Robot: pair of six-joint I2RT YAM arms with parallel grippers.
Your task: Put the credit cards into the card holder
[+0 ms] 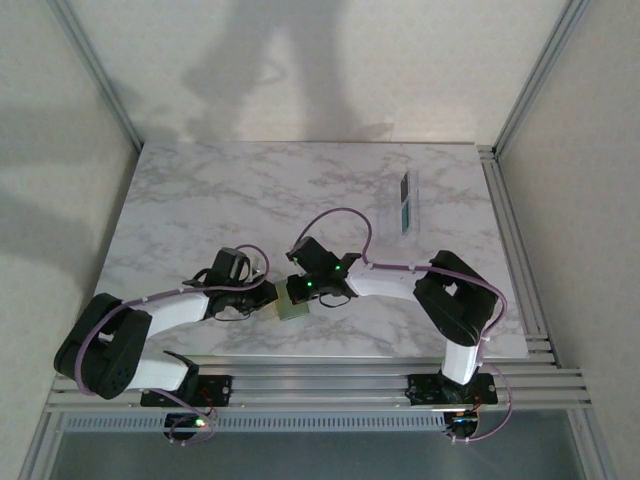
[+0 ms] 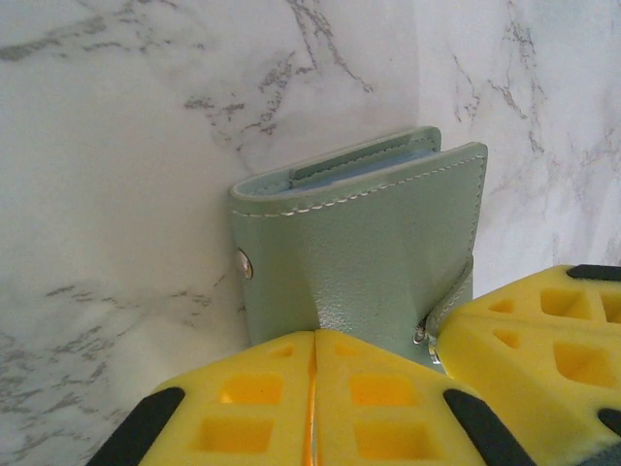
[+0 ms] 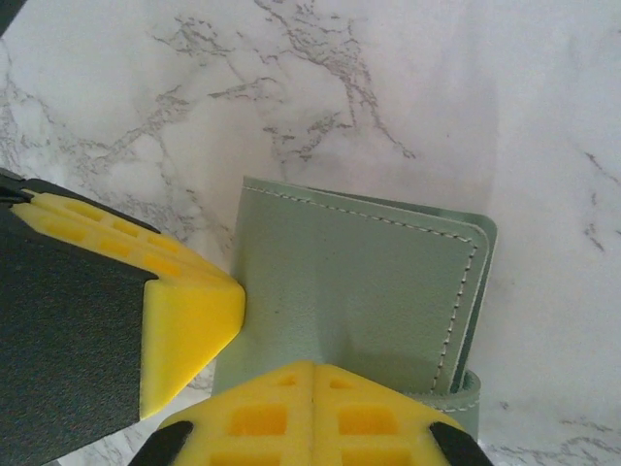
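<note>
The sage-green card holder point(image 1: 291, 302) is near the table's front middle, gripped from both sides. My left gripper point(image 1: 272, 296) is shut on a pinch of its cover, as the left wrist view shows at the card holder point(image 2: 359, 252) and my left gripper point(image 2: 315, 335). My right gripper point(image 3: 312, 367) is shut at the closing strap of the card holder point(image 3: 359, 282); from above the right gripper point(image 1: 308, 292) sits just right of it. The holder's top edge gapes slightly. The credit cards point(image 1: 406, 203) lie in a narrow row at the back right, apart from both grippers.
The marble table top point(image 1: 220, 200) ends at an aluminium frame rail point(image 1: 505, 240) on the right and rails along the front. The right gripper's yellow fingers point(image 2: 543, 340) crowd the holder's right side; the left gripper's fingers point(image 3: 184, 311) press at its left edge.
</note>
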